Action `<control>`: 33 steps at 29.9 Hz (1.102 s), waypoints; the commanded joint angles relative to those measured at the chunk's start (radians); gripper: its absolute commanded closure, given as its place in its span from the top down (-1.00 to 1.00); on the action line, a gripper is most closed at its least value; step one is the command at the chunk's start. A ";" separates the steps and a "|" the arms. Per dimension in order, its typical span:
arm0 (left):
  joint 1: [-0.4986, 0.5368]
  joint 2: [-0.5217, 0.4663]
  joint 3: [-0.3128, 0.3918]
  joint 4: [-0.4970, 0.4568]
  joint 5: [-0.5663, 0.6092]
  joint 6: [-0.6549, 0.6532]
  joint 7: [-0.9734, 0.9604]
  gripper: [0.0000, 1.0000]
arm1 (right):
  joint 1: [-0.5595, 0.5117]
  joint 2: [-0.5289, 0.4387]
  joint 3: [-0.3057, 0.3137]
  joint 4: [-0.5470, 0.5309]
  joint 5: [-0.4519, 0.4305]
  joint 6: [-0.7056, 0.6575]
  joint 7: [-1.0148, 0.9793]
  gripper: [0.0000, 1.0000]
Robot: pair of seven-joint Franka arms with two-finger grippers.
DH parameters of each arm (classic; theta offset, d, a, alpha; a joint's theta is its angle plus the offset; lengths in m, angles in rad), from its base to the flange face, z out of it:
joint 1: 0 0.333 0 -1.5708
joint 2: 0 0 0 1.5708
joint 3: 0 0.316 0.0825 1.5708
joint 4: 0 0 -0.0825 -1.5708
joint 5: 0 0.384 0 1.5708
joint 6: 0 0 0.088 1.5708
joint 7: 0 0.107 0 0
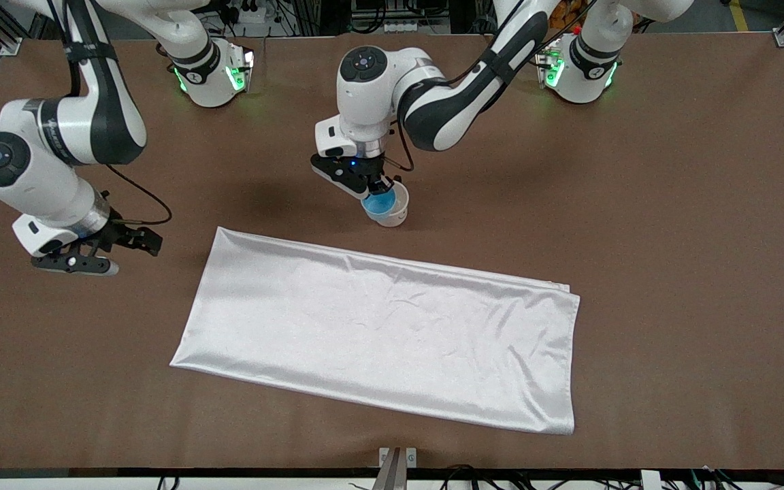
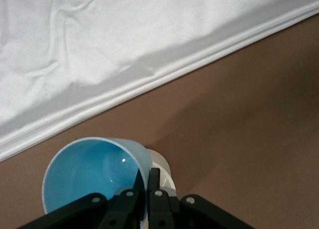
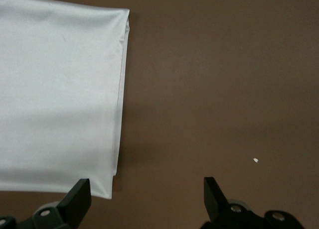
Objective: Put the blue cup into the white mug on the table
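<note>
White cloth [image 1: 378,337] lying flat near the front camera. Farther back, on the bench [image 1: 671,204], mug [image 1: 397,209] mostly hidden by the cup [image 1: 380,203]; handle out of sight. Cup tilted, mouth toward the cloth, over the mug. Left gripper [image 1: 384,185] fingers [image 2: 153,181] pinching cup rim. Right gripper [image 1: 135,239] moving, fingers [image 3: 212,193] wide apart, over bare bench.

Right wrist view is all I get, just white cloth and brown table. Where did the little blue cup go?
Observer: The left gripper pinches the rim of the small see-through blue plastic cup.
Operator: Is it in the mug?
Observer: It's tilted above the small cream-white ceramic mug, not released.
Operator: Where's that mug?
Observer: On the brown table, farther from the front camera than the white satin cloth.
</note>
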 commanded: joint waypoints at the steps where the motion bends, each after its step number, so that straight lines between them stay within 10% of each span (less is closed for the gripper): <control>1: 0.000 -0.012 0.006 -0.038 0.040 -0.004 -0.026 -1.00 | -0.010 -0.132 0.014 0.026 0.021 -0.178 -0.016 1.00; 13: 0.001 -0.033 0.002 -0.077 0.053 -0.011 -0.035 -1.00 | -0.010 -0.169 0.011 0.328 0.091 -0.502 -0.018 1.00; 33: -0.003 -0.049 -0.005 -0.086 0.034 -0.041 -0.116 -1.00 | -0.016 -0.126 0.010 0.400 0.094 -0.435 -0.044 1.00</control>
